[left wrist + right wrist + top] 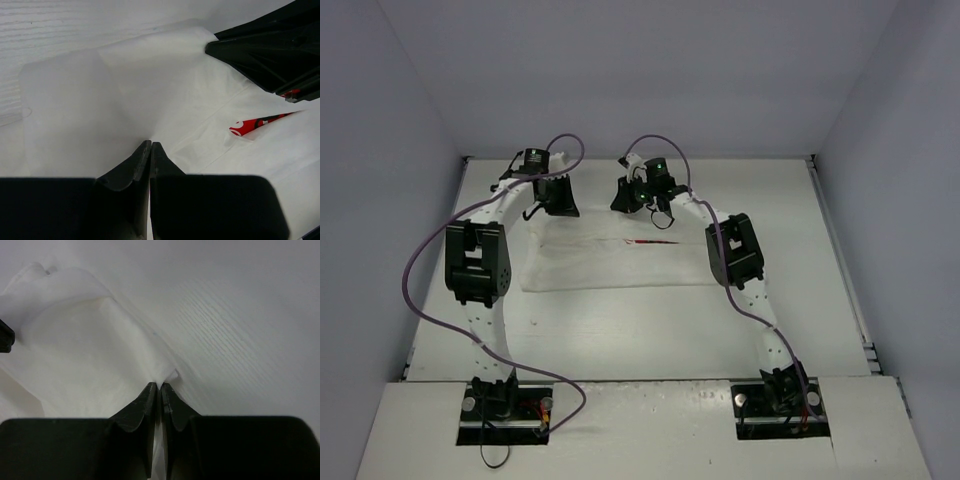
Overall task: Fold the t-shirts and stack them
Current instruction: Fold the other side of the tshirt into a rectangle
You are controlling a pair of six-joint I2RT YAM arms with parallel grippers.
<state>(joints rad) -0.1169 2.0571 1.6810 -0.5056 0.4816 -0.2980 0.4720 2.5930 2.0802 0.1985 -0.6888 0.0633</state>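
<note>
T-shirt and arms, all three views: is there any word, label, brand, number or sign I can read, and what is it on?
No readable text in any view.
t-shirt: only a sliver of a red, white and black print shows from a fold; no letters can be made out.
left end effector and right end effector: plain black, no markings visible.
Arms in the top view: any labels are too small to read.

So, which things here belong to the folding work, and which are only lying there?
For the job: white t-shirt with red print; left fingers and right fingers, both shut on its edge.
Not for the job: table; side walls.
</note>
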